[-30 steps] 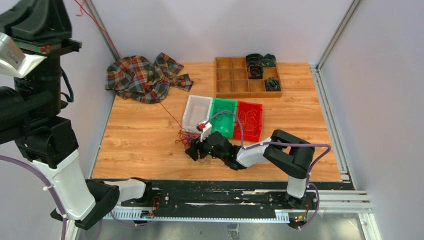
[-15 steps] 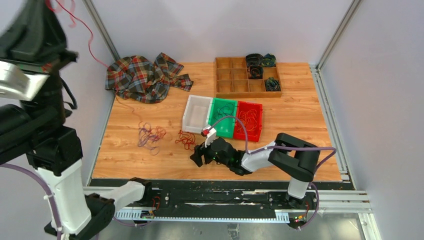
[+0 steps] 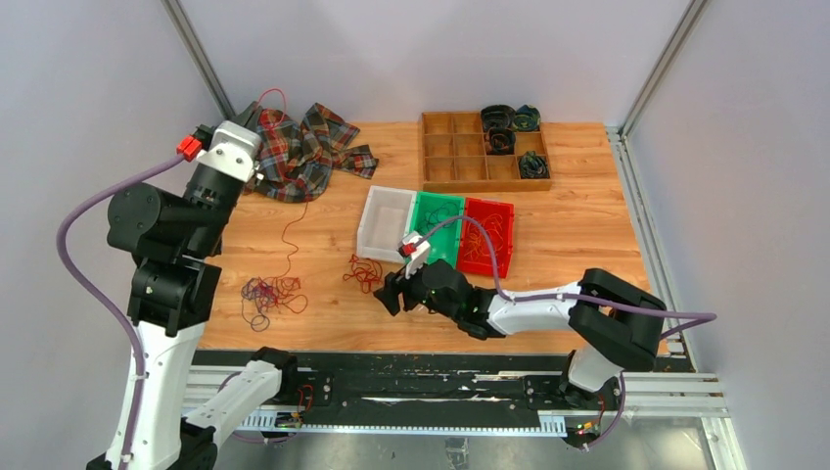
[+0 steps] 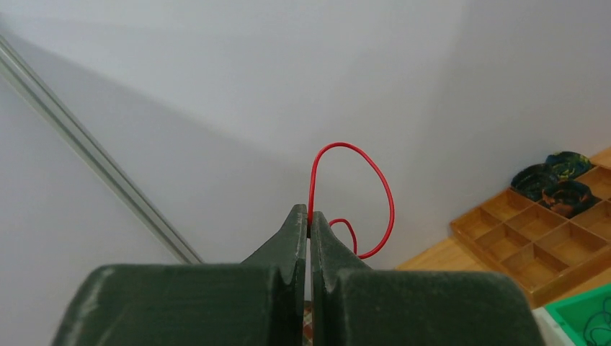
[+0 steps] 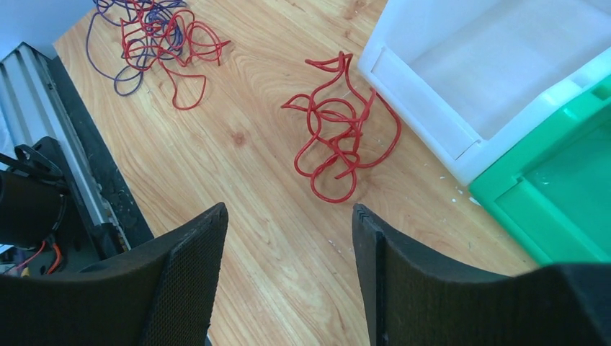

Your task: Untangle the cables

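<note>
Left end effector (image 4: 310, 225) pressed together, pinching red cable (image 4: 342, 145), clear in left wrist view. Top view shows that cable hanging to red-purple tangle (image 3: 269, 294) on tabletop (image 3: 587, 225). Right end effector (image 5: 288, 216) spread, empty, near small red tangle (image 5: 339, 144).

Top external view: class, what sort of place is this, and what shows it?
Probably a robotics lab test cell: plain grey walls framed by metal rails, white-and-black robot arms bolted to a black base rail, a wooden tabletop.
</note>
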